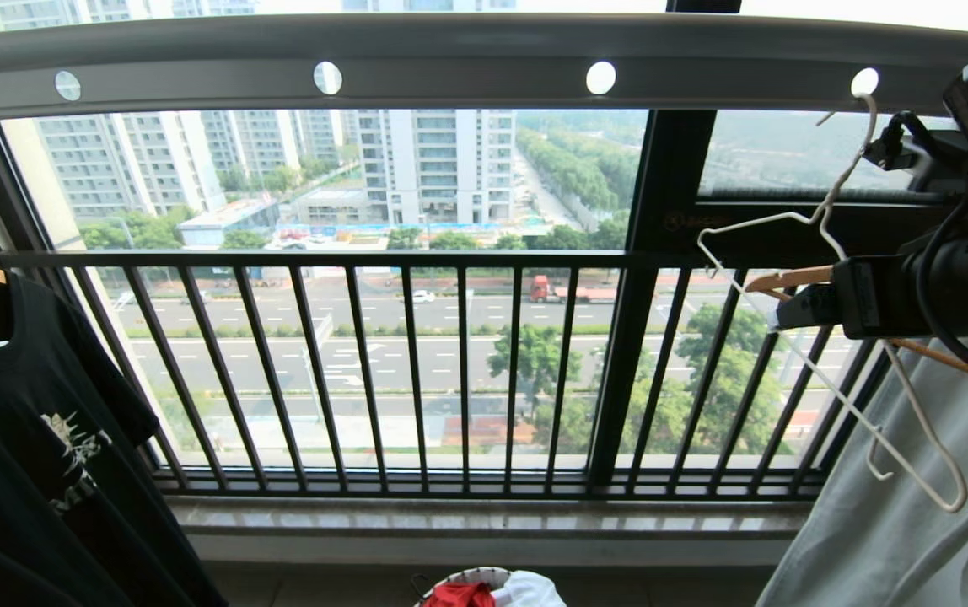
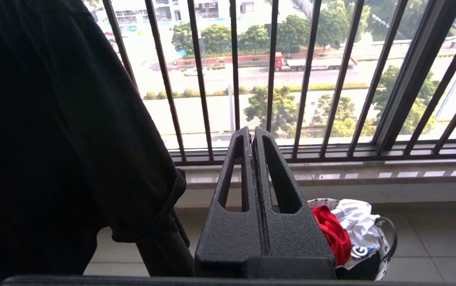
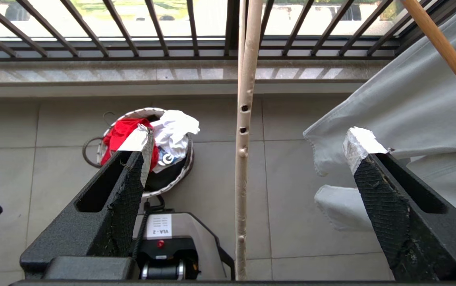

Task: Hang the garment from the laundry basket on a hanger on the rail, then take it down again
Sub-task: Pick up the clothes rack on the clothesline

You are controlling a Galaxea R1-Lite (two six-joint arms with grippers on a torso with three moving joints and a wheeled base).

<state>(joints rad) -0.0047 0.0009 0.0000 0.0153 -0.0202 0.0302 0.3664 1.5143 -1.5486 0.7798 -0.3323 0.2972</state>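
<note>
- Now: right gripper [image 3: 248,155] spread wide, empty, straddling the hanger's [image 3: 244,159] wire without contact; hanger [image 1: 830,219] hooked on the rail [image 1: 450,59].
- Wire's long axis running through the gap, between both fingers.
- Garment [image 3: 126,133] in laundry basket [image 3: 101,149], far below hanger.
- Left gripper [image 2: 254,137] clenched, idle, farther from hanger.

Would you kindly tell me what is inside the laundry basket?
The laundry basket holds the red garment beside a white cloth. Black cloth shows beneath them.

A grey tiled floor [image 3: 33,131] is seen below the window sill [image 3: 93,75]; the laundry basket [image 3: 105,143] is set on it near that sill.
</note>
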